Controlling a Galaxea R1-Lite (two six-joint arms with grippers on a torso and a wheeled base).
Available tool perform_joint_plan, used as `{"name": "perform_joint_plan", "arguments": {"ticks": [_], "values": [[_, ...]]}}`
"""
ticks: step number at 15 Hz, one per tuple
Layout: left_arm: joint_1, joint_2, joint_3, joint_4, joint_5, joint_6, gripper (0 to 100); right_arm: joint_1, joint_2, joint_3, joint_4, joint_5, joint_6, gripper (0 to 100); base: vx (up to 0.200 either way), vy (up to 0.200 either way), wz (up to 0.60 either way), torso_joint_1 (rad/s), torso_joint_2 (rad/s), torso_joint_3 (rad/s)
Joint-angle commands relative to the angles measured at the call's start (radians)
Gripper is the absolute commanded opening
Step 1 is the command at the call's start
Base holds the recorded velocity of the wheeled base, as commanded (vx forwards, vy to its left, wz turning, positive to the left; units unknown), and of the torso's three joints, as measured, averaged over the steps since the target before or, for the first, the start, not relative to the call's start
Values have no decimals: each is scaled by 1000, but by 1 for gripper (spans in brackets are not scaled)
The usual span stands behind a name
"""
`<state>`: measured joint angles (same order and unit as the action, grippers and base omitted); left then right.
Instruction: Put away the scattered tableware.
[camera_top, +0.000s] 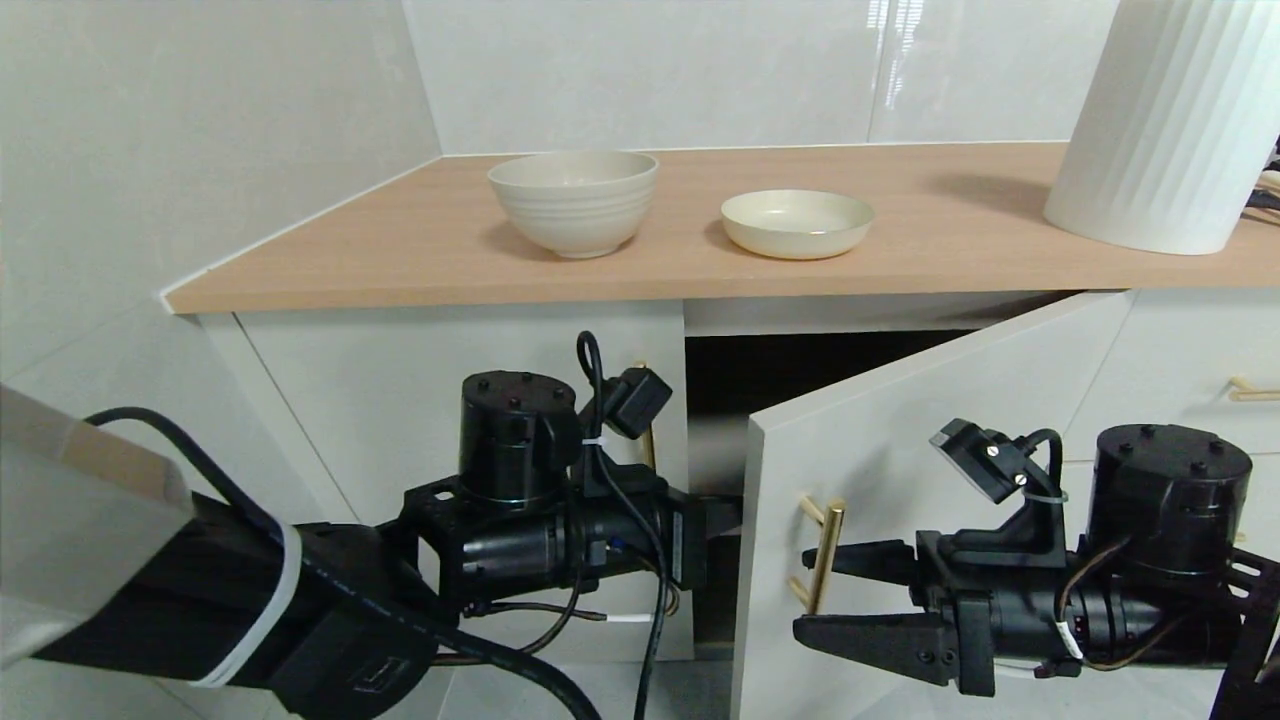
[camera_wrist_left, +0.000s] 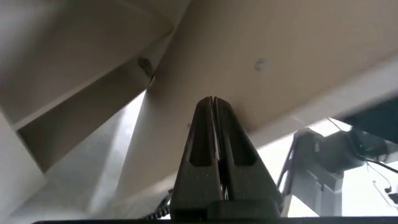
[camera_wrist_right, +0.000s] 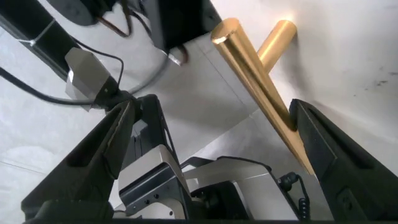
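1. Nothing is stowed yet; the bowl (camera_top: 573, 200) and the shallow dish (camera_top: 797, 222) sit side by side, apart, on the bench (camera_top: 950, 230); the cupboard door (camera_top: 900, 450) below stands part open.
2. Both vessels sit upright, mouths up; being round, they have no long axis.
3. The right gripper (camera_top: 803, 590) has its fingers spread about the door's upright brass handle (camera_top: 826, 550); the left gripper (camera_wrist_left: 212, 106) has its fingers pressed together, empty.

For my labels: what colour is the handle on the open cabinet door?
Shiny gold, like brass; the handle shows best in the right wrist view.
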<state>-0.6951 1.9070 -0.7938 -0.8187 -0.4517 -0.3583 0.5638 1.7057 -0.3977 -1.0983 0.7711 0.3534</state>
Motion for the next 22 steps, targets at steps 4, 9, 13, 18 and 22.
{"name": "perform_joint_plan", "arguments": {"ticks": [4, 9, 13, 18, 22], "values": [[-21, 102, -10, -96, -13, -5, 0, -39, -14, 37, -5, -27, 18, 100, 0, 0, 0, 0, 0, 0], [-21, 84, -7, -171, -32, -67, 0, -56, -178, 172, 25, -257, -56, 100, 0, 0, 0, 0, 0, 0], [-23, 78, 2, -171, -27, -65, 0, -156, -443, 108, 394, -263, -99, 100, 0, 0, 0, 0, 0, 0], [-23, 50, 27, -171, -28, -60, 0, -167, -486, 59, 618, -452, -246, 100, 0, 0, 0, 0, 0, 0], [-23, 55, 27, -168, -28, -60, 0, -136, -485, 56, 664, -458, -248, 100, 0, 0, 0, 0, 0, 0]]}}
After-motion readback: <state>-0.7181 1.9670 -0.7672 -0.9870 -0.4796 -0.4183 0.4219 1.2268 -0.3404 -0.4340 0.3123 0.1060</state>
